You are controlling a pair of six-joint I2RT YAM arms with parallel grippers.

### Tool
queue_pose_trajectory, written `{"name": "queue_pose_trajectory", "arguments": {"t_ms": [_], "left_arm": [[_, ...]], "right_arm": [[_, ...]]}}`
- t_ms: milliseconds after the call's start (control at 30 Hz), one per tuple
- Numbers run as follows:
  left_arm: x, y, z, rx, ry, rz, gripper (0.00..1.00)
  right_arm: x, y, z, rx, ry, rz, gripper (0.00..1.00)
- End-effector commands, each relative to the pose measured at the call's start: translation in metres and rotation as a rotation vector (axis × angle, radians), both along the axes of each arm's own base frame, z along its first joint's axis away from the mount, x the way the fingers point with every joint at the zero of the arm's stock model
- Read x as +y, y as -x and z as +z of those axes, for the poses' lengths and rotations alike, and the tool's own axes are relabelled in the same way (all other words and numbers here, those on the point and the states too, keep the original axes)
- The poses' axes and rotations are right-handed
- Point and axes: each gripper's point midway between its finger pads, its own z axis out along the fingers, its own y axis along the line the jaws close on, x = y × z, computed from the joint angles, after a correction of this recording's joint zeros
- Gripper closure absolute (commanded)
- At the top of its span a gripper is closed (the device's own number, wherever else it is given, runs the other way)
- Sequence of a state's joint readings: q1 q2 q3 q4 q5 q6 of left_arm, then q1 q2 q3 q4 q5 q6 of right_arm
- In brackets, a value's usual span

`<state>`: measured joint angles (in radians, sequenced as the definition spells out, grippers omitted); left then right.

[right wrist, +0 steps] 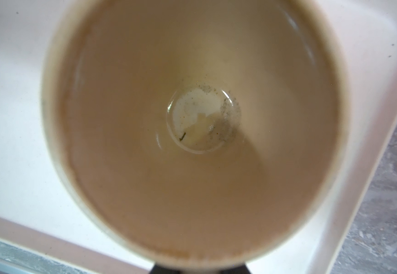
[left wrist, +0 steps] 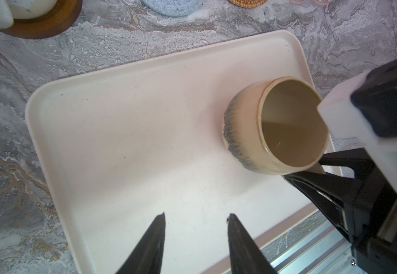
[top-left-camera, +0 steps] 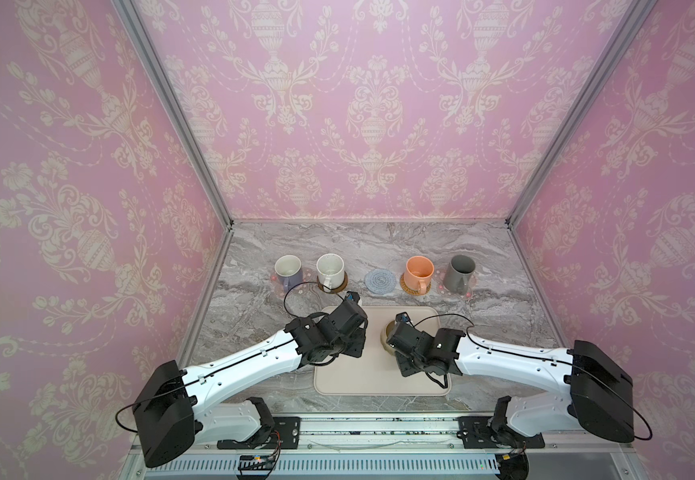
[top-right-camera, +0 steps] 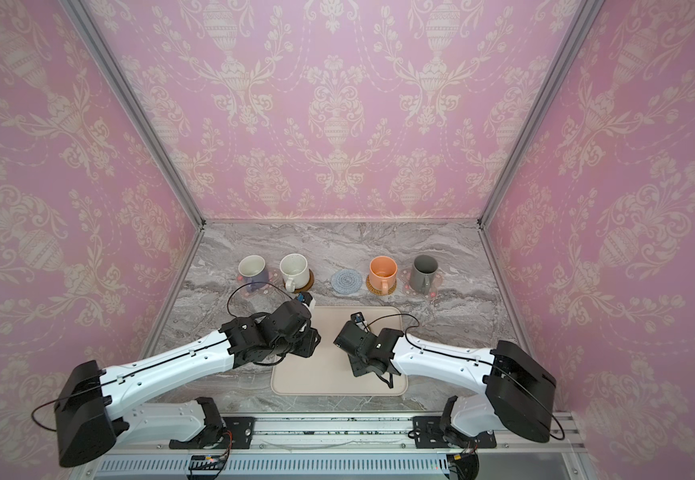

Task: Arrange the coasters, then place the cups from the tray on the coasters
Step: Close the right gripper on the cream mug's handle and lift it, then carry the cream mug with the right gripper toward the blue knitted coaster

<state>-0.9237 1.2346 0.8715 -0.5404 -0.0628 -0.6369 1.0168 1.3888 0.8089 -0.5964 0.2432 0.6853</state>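
lavender cup (top-left-camera: pixel 288 269), white cup (top-left-camera: pixel 330 268), peach cup (top-left-camera: pixel 419 270), grey cup (top-left-camera: pixel 460 272): each on a coaster (top-left-camera: pixel 404 285). blue coaster (top-left-camera: pixel 380 281) lies bare. cream cup (left wrist: pixel 275 125), the last, is on the tray (left wrist: pixel 121 142), right gripper (left wrist: pixel 311 169) closed on its handle; left gripper (left wrist: pixel 196 217) half open, empty.

Setting: a robot test cell in a lab, dressed to look like a home.

Landmark: the beige tray (top-left-camera: pixel 358 378), which lies on a grey marble-pattern tabletop (top-left-camera: pixel 379 241).

Behind the tray and to both sides of it, flat panels of pink damask wallpaper (top-left-camera: pixel 372 104) stand as walls. They meet at bare aluminium profile posts (top-left-camera: pixel 162 83).

In front of the tray, an aluminium rail (top-left-camera: pixel 379 428) carries black mounting plates (top-left-camera: pixel 287 430). Two white robot arms (top-left-camera: pixel 246 365) rise from these plates. A slotted cable duct (top-left-camera: pixel 337 463) runs further forward.

Behind the tray, mugs (top-left-camera: pixel 331 268) on coasters (top-left-camera: pixel 379 280) give the household look.
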Motion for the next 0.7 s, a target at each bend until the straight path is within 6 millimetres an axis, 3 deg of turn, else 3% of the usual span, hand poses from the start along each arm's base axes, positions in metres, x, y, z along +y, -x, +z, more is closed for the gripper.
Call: {"name": "queue_pose_trajectory", "arguments": {"t_ms": [0,200,667], "left_arm": [[0.010,-0.002,0.005,-0.018,0.001,0.031,0.54],[0.019,0.000,0.008,-0.034,0.010,0.064,0.54],[0.056,0.015,0.017,-0.070,0.034,0.155,0.54]], "right_arm": [[-0.002,-0.005,0.004,-0.023,0.028,-0.008,0.86],[0.001,-0.007,0.003,-0.024,0.047,0.013,1.00],[0.020,-0.022,0.016,-0.075,0.014,0.023,1.00]]}}
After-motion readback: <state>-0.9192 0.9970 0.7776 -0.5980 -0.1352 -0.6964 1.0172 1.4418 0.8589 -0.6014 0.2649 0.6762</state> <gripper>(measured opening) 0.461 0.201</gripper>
